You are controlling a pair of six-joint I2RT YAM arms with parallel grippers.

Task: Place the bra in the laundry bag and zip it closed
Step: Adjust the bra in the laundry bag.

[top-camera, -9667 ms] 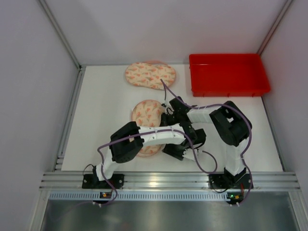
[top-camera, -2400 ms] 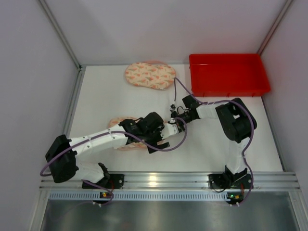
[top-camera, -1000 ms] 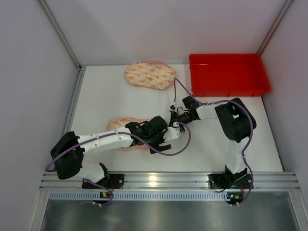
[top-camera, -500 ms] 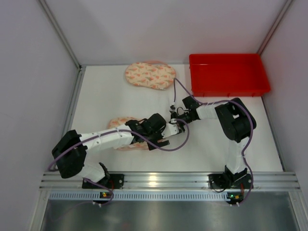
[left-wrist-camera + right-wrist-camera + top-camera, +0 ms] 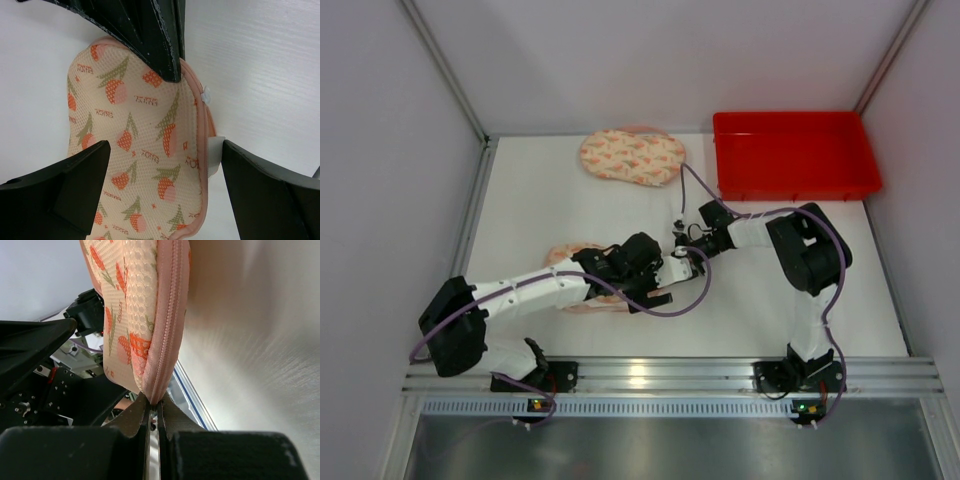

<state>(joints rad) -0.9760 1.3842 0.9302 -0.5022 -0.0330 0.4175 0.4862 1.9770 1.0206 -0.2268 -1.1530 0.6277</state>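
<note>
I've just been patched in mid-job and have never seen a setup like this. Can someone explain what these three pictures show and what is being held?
Two robot arms are bolted at the near edge of a white table. The overhead picture looks down from above and behind them. The other two pictures come from a small camera on each wrist, so each shows that arm's own black fingers.

On the table lie a peach mesh laundry bag with a flower print, a second piece in the same print at the far side, and a red bin at the far right.

The right gripper is shut, pinching the bag's zipper seam at one end. The left gripper is open, its fingers on either side of the bag, holding nothing.
</note>
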